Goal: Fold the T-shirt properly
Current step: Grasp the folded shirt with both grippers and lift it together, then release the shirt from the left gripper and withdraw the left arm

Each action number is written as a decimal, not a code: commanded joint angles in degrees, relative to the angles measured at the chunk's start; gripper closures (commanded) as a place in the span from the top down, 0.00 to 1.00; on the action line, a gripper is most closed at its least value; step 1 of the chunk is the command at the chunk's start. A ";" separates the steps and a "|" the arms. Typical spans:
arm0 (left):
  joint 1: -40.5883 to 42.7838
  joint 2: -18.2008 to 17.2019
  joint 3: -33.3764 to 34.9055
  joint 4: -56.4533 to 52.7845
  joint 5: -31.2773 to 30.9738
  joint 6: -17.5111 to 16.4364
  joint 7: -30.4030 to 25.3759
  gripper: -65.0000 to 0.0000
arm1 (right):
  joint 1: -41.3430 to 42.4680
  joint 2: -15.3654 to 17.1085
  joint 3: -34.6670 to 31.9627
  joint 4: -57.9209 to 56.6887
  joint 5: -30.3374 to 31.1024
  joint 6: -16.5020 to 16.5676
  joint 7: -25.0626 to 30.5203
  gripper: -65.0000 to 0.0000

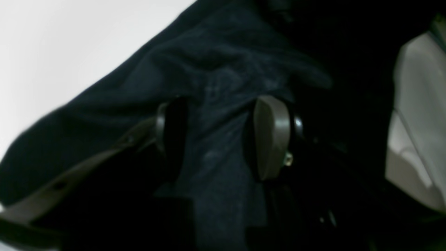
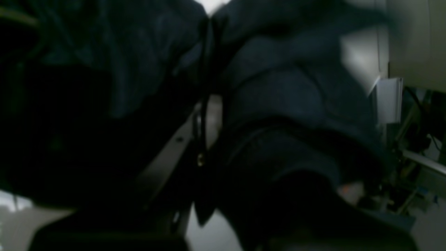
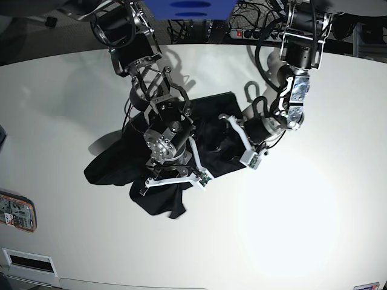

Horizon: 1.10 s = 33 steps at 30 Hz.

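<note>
Black cloth fills both my wrist views; it is the T-shirt (image 3: 163, 163), crumpled in a heap near the middle of the white table (image 3: 314, 199), somewhat toward the far edge; its long axis runs roughly from the near-left, where a loose flap trails toward the near edge, up to the far-right under my left arm. My left gripper (image 1: 216, 136) stands with its jaws apart and a ridge of the fabric running up between the two pads; whether the pads press that ridge I cannot tell; it looks more straddled than pinched. My right gripper (image 2: 205, 115) has its jaws drawn together, and dark fabric bunches on both sides of them; I judge a fold is caught there, though the view is too dim to be sure. Both arms sit right over the garment, the right one over its middle and near-left part, the left one at its far-right edge; so the cloth lies directly below and between my two grippers, and any spreading move would turn on pulling them apart along that long axis. Cables and a power strip lie beyond the far edge; a case of small parts sits at the left edge; neither stands in the way.
</note>
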 commanded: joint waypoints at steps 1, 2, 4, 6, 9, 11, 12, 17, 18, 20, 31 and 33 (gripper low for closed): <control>-0.30 1.26 0.72 -1.42 3.65 0.77 5.73 0.48 | 1.25 -0.42 0.04 1.02 -0.80 -0.23 0.25 0.00; -0.92 1.96 0.72 -2.04 3.65 0.77 5.73 0.48 | 1.25 -0.42 0.04 1.02 -0.89 -0.23 0.25 0.00; -2.32 3.28 0.72 -3.53 4.97 0.77 5.73 0.48 | 1.25 -0.68 0.04 1.11 -0.98 -0.23 0.25 0.00; -4.61 4.86 0.72 -6.08 7.96 0.77 5.73 0.48 | 1.07 -0.85 -0.05 1.55 -1.07 -0.23 -0.01 0.00; -7.07 7.33 0.64 -9.33 11.65 0.77 5.64 0.48 | 0.98 -1.56 -0.05 1.55 -1.07 -0.23 -0.01 0.00; -8.22 8.29 0.64 -10.04 13.23 0.77 5.64 0.48 | 0.98 -2.35 -0.14 1.64 -1.16 -0.23 -0.10 0.00; -8.48 8.73 0.64 -10.04 13.58 0.77 5.64 0.48 | 0.98 -2.44 -0.31 1.64 -1.16 -0.23 -0.10 0.00; -9.80 9.52 0.64 -10.04 13.41 0.77 5.64 0.48 | 0.81 -3.23 -2.60 1.99 -1.16 -0.32 -0.28 0.00; -10.15 9.52 0.64 -10.04 13.41 0.77 5.64 0.48 | 0.81 -3.23 -3.04 1.99 -1.16 -0.32 -0.28 0.00; -10.32 9.52 0.64 -10.04 13.32 0.77 5.64 0.48 | 0.81 -3.23 -3.83 2.08 -1.16 -0.32 -0.80 0.00; -1.09 6.01 -0.07 6.49 13.14 0.77 5.73 0.48 | 0.90 -3.05 -3.83 1.99 -1.16 -0.32 -0.98 0.00; 0.22 5.74 -0.95 9.22 13.14 0.77 5.73 0.48 | 1.07 -3.05 -3.83 1.99 -1.16 -0.32 -0.89 0.00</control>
